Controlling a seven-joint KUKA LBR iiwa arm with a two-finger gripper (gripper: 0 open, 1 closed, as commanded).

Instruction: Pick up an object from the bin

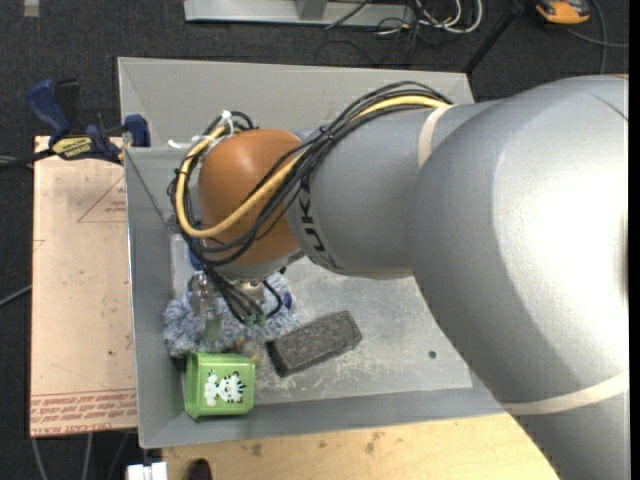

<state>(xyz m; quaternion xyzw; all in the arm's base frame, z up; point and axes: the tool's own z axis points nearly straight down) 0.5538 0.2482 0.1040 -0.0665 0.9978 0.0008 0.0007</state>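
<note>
My gripper (222,313) low over crumpled cloth (178,324), fuzzy, blue-and-white, at near-left of grey metal bin (392,360). Spread or pressed together: cannot tell. Green box (220,385), smooth, white animal print, just nearer. Grey block (313,341), rough, oblong, right of cloth.

Plain grey metal bin (300,93), floor flecked w/ pale specks. Small bright-green boxy cube (220,385): top face has white cartoon animal figs w/ black spots. Dark charcoal rectangular foam-like block (313,341), speckled lighter grey. Crumpled knit cloth (180,320): blue & white mottle. Round glossy wrist cover (245,193): orange-brown. Across it run 1 yellow cable (400,102) & several black cables (340,123). Big rounded arm casing (500,218): silver-grey, dark lettering nr the wrist, pale cream bands at 2 seams.
</note>
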